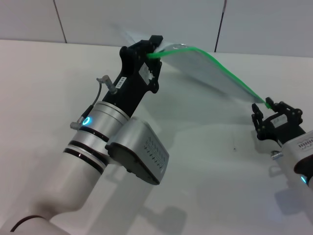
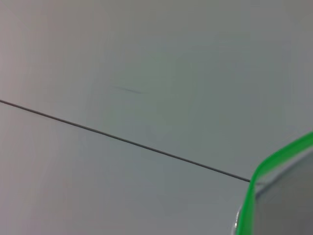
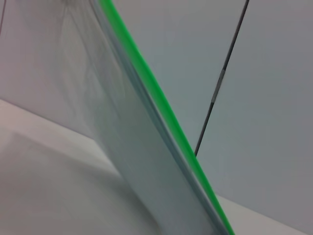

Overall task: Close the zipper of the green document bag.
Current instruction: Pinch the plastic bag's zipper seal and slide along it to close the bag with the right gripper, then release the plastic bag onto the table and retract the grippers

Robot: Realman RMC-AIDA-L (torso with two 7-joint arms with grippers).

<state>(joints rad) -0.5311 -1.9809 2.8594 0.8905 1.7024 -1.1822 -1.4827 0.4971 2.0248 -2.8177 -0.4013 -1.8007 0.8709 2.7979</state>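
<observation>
Head view: the green document bag (image 1: 208, 68) hangs above the white tabletop (image 1: 44, 88), stretched between both arms. The left tool (image 1: 152, 55) is clamped on one end of the zipper (image 1: 230, 73); the right tool (image 1: 268, 108) is letting go of the other end.
Left wrist view: a green zipper corner (image 2: 259, 186) against the wall.
Right wrist view: the zipper runs along the bag's edge.

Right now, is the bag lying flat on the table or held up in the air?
Held up. The left hand grips the bag by one end.
</observation>
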